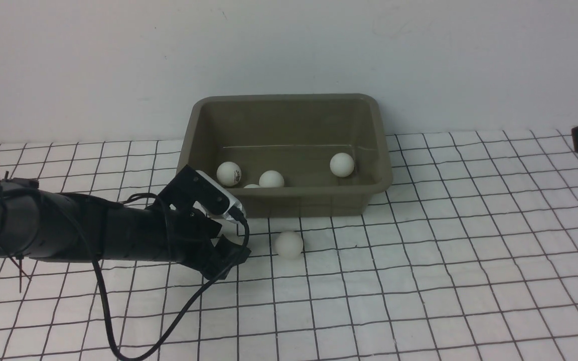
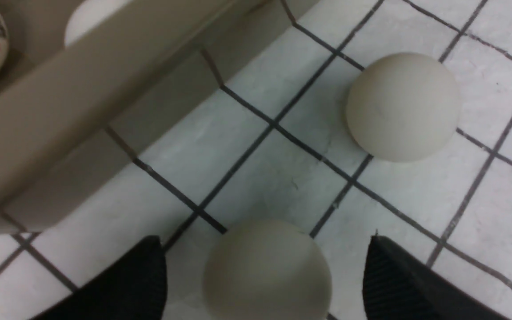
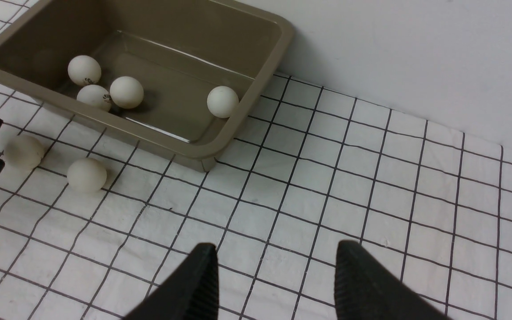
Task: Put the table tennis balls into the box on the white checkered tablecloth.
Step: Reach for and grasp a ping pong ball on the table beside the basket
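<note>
1. The left claw (image 2: 263, 249) is hanging low over the white checkered tablecloth (image 1: 419, 281) with its jaws spread wide. A matte white table tennis ball (image 2: 267, 275) is sitting between the black ribbed fingers (image 2: 398, 284). A gap is showing on either side of it, so nothing is being gripped.
2. A second loose ball (image 1: 288, 244), smooth and round, is resting on the cloth near the first, apart from it and just in front of the box.
3. The box (image 1: 289, 198), an olive-brown plastic tub with rounded corners, a flared rim and sloping sides, is standing on the slightly wrinkled cloth close to the plain wall (image 1: 289, 45).
4. Four balls are lying inside it. Three are clustering at the near left corner, and one logo ball (image 1: 229, 173) is showing a dark-and-red print. The fourth ball (image 1: 341, 164) is sitting alone to the right.
5. The right claw (image 3: 276, 275) is hanging over the cloth well to the right of the box, jaws parted and holding nothing.
</note>
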`<control>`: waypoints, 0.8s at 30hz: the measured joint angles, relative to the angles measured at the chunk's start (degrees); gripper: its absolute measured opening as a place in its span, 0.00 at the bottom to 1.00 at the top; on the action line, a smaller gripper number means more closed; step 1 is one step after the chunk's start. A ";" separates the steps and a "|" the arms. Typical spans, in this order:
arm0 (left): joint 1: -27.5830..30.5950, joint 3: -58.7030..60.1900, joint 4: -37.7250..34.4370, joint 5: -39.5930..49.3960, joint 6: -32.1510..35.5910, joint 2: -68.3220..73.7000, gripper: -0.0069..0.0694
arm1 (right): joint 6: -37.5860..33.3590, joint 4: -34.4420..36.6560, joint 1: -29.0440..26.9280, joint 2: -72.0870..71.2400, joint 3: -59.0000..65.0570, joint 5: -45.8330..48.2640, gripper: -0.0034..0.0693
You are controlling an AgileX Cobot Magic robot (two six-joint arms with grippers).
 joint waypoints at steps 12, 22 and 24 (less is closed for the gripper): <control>0.00 -2.43 0.00 -2.60 0.97 1.95 0.78 | 0.00 0.00 0.00 0.00 0.00 0.00 0.51; 0.00 -3.66 0.00 -0.34 0.21 2.29 0.54 | 0.00 -0.05 0.00 0.00 0.00 -0.74 0.51; 0.00 -3.66 0.05 2.16 -0.93 1.64 0.54 | 0.00 -0.05 0.00 0.00 0.00 -0.87 0.51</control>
